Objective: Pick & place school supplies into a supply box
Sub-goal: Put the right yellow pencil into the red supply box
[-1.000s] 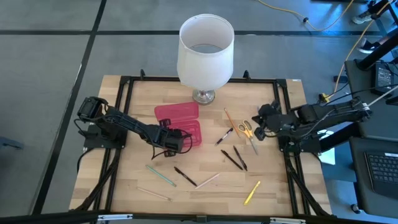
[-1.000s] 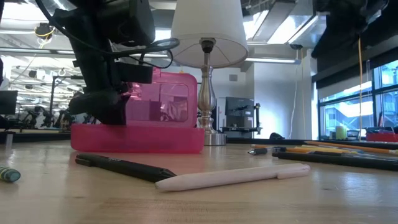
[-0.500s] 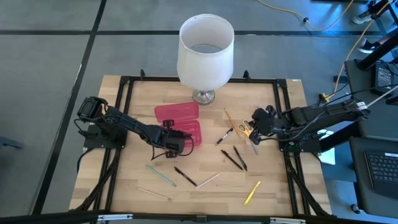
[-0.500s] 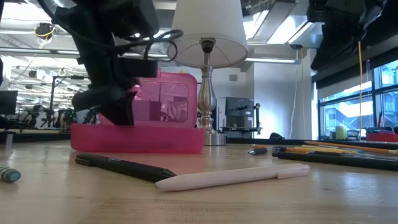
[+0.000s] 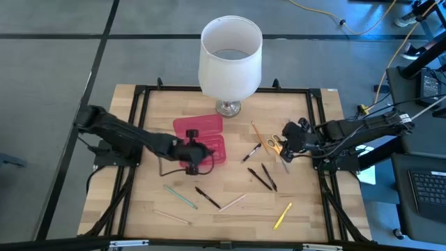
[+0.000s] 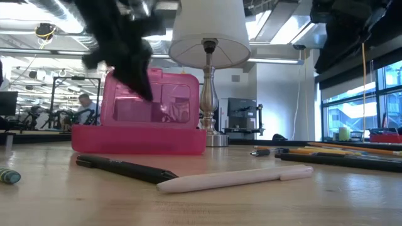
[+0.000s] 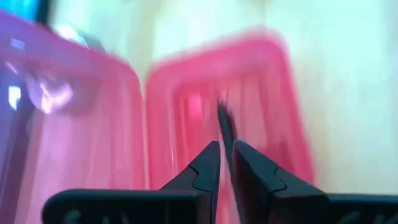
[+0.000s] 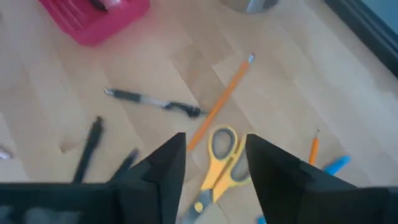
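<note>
Left gripper point(image 5: 197, 150) now over the open pink box point(image 5: 212, 147), farther toward the middle of the tabletop point(image 5: 306, 216) than a moment ago, when it sat by the box's near left side. Fingers point(image 7: 211, 163) nearly closed, just a thin gap, with a thin dark stick showing in that gap over the box floor; cannot tell if gripped or lying in the box. In the low view, raised higher than before, up beside the standing lid point(image 6: 154, 97) and no longer down in front of it.

Right gripper point(image 5: 288, 145) hanging over the yellow scissors point(image 5: 275, 144) near the right edge of the tabletop, much where it was half a second back. Fingers point(image 8: 165, 165) now part open, one on each side of the scissor handles point(image 8: 221, 155), holding nothing. Shut a second ago.

Box still left of the middle, lid folded back toward the lamp point(image 5: 231, 58) at the far edge.

Same spots as before for the rest: orange pencil point(image 5: 257, 132) and black pen point(image 5: 251, 153) beside the scissors, two black pens point(image 5: 264, 178) nearer the front, yellow marker point(image 5: 282, 215) toward the front right corner, green pen point(image 5: 180, 196), another black pen point(image 5: 208, 198) and pale pen point(image 5: 233, 202) along the front.
</note>
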Robot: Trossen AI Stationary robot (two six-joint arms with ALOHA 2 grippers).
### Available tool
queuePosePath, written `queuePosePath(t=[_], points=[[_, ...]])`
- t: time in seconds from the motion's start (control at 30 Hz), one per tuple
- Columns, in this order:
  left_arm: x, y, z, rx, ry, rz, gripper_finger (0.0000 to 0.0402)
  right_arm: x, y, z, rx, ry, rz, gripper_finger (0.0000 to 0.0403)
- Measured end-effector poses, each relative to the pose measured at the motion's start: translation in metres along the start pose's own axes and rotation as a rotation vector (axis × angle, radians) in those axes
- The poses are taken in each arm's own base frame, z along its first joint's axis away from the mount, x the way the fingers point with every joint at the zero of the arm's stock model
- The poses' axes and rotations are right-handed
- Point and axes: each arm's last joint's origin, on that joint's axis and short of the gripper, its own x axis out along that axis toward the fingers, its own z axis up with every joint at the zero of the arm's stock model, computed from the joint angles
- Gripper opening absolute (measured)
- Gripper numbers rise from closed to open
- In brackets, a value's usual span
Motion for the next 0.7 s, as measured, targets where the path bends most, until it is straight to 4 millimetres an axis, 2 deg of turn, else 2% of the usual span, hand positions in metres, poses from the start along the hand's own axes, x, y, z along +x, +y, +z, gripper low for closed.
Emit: queuePosePath(t=[0.17,0.27,0.37,0.5,0.7], points=[[-0.027,0.010,-0.008,-0.062,-0.303,-0.131,0.0034,0.002,-0.015,-0.009,0.120,0.121,-0.129,0.0168],[-0.036,0.015,-0.020,-0.092,-0.446,-0.188,0.0033,0.001,-0.027,-0.015,0.198,0.206,-0.223,0.0161],[-0.041,0.017,-0.032,-0.132,-0.538,-0.202,0.0036,0.002,-0.034,-0.016,0.247,0.288,-0.237,0.0157],[-0.042,0.019,-0.044,-0.170,-0.603,-0.206,0.0039,0.008,-0.038,-0.013,0.248,0.333,-0.242,0.0155],[-0.040,0.018,-0.049,-0.190,-0.601,-0.211,0.0037,0.026,-0.045,-0.007,0.235,0.435,-0.286,0.0155]])
